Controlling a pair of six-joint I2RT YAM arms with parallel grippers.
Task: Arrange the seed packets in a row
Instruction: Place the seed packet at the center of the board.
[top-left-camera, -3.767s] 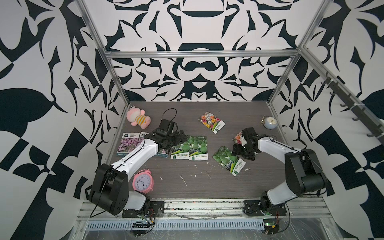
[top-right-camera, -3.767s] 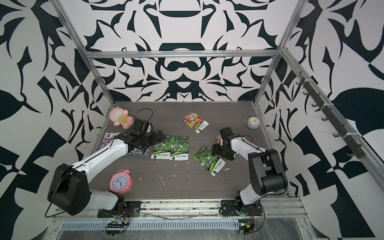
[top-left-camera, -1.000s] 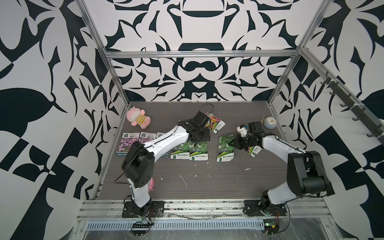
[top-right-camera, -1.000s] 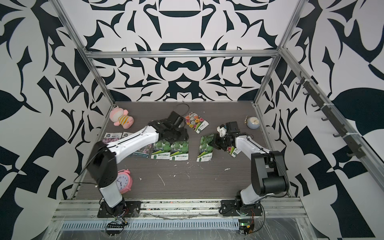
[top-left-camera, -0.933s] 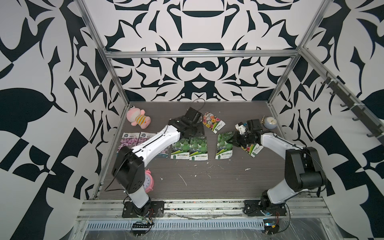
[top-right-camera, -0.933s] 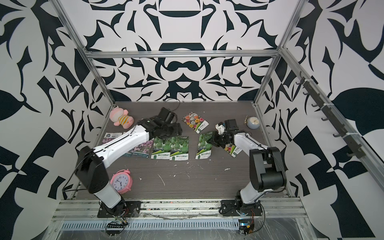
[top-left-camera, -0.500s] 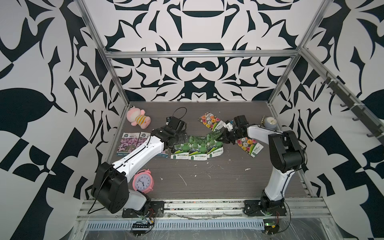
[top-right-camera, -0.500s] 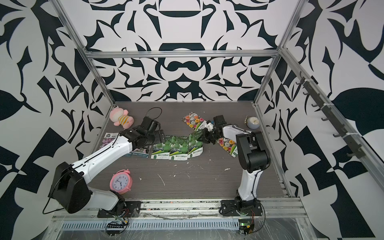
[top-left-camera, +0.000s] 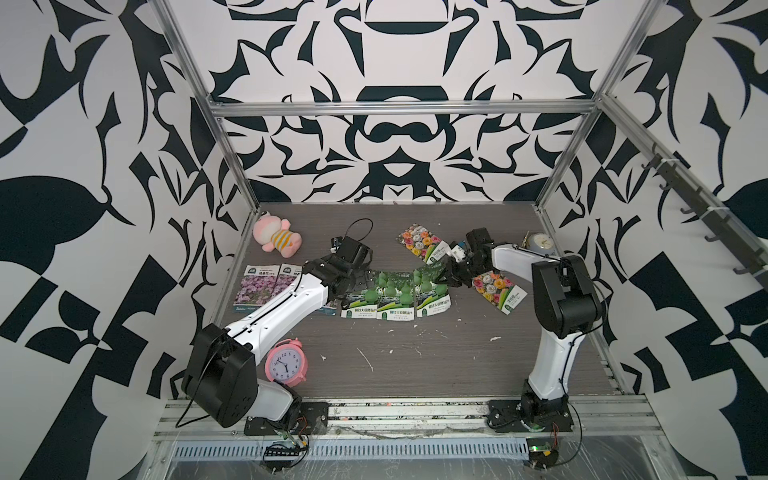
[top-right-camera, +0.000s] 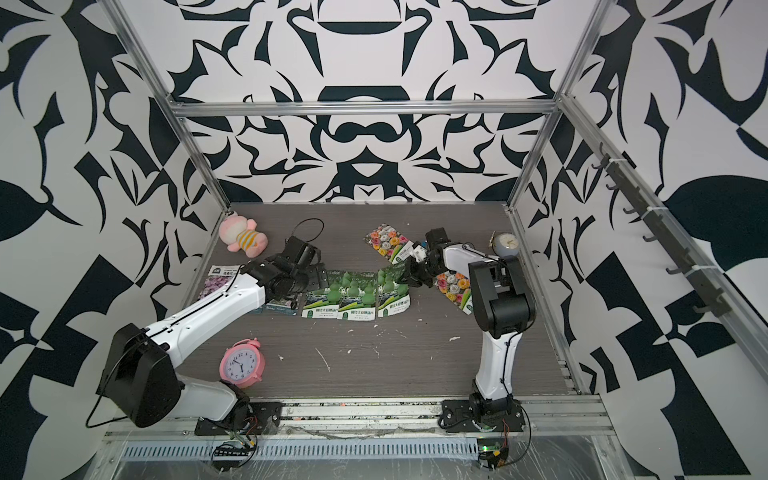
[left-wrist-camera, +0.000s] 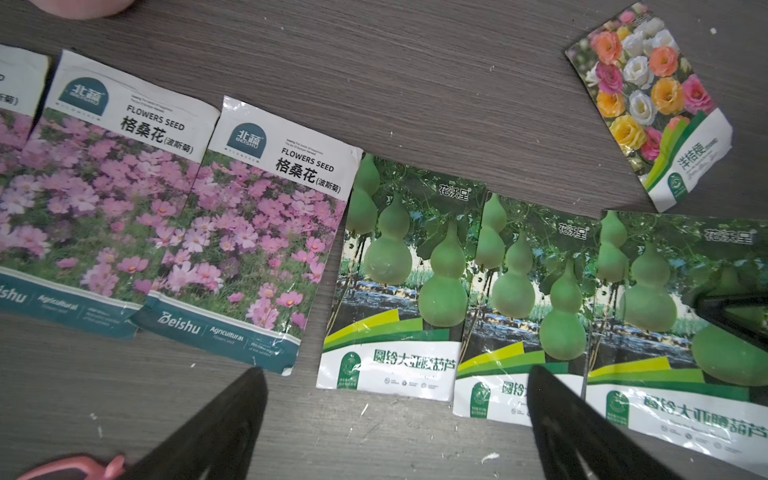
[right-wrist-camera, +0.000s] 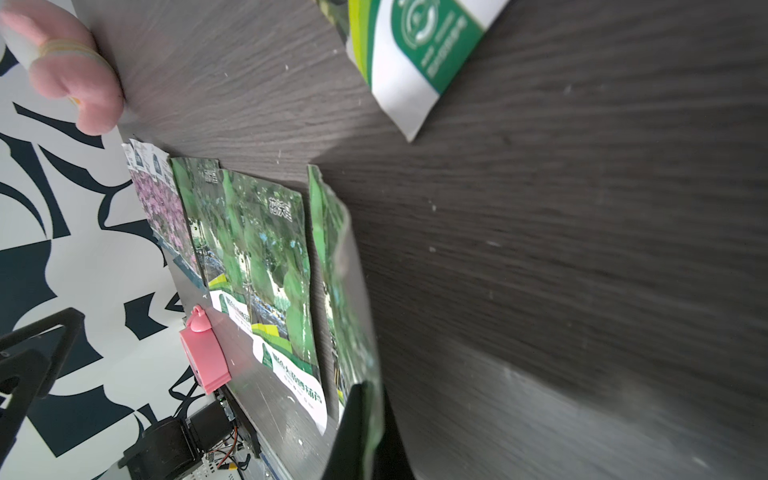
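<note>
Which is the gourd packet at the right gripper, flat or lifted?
Partly lifted: the right gripper is shut on the gourd packet, bending its far edge up; its label end seems to touch the table.

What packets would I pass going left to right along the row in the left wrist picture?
first purple flower packet → second purple flower packet → third purple flower packet → first gourd packet → second gourd packet → third gourd packet

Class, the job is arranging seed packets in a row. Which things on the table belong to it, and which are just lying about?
Belong: purple-flower packets, green gourd packets, mixed-bloom packets.
Lying about: pink alarm clock, plush toy, small grey clock.
</note>
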